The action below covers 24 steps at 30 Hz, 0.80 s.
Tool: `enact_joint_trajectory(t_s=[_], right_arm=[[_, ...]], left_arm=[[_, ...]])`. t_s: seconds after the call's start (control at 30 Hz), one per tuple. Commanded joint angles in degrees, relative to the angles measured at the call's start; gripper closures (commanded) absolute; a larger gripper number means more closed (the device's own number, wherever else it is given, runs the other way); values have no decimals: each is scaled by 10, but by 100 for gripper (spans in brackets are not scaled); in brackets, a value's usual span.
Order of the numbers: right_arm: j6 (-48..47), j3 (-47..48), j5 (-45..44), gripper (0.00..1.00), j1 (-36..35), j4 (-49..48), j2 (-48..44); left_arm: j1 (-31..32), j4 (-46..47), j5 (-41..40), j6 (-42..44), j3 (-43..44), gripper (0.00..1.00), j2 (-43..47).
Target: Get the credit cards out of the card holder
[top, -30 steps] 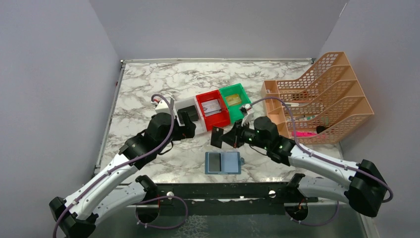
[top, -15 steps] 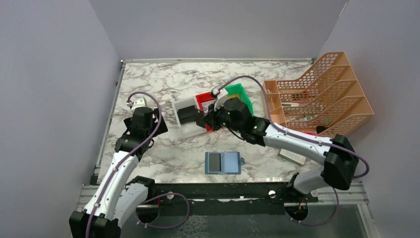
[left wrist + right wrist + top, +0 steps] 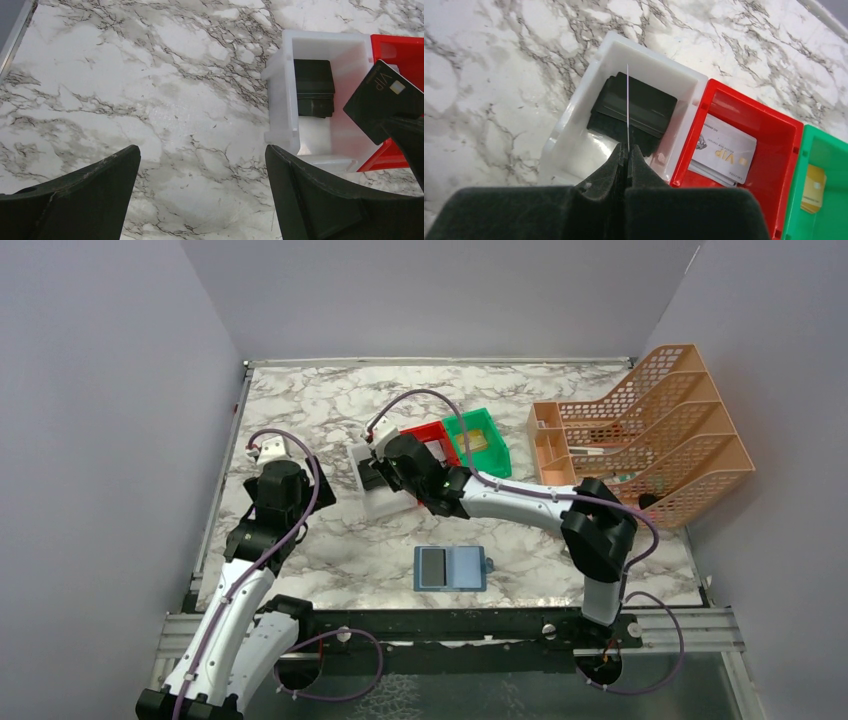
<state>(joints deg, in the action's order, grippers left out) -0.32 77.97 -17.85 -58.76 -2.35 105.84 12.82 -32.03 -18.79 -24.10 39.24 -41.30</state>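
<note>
The teal-blue card holder [image 3: 452, 568] lies open and flat near the table's front edge, with a dark rectangle on its left half. My right gripper [image 3: 627, 148] is shut on a black credit card [image 3: 628, 105], seen edge-on from the wrist. It hangs over the white bin [image 3: 574, 135]. In the left wrist view the same black card [image 3: 382, 97] shows "VIP" and a chip. My left gripper [image 3: 202, 152] stands open over bare marble, left of the white bin [image 3: 280, 100], with nothing between its fingers.
A flat black item [image 3: 644, 107] lies in the white bin. The red bin [image 3: 744, 105] beside it holds a white VIP card [image 3: 724, 150]. The green bin [image 3: 819, 150] holds a gold card [image 3: 814, 187]. An orange file rack [image 3: 650, 430] stands at the right.
My right arm has swung left with the black card, from above the card holder to over the white bin. The left arm has drawn back from the bins to the left, still open.
</note>
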Motion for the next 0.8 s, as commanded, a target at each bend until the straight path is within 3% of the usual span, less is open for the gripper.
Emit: enact_joint_trajectory(t_s=[0.0,0.5,0.77], right_arm=[[-77,52,-54,99,0,9,51],[-288,91,-129,96,-1,-124,177],[-286,93,-48,85,-1,-78,193]], left_arm=[[-3,16,15,11,-4,1,8],[-3,23,39,22,-9,1,14],[-3,26,47,25,-10,1,8]])
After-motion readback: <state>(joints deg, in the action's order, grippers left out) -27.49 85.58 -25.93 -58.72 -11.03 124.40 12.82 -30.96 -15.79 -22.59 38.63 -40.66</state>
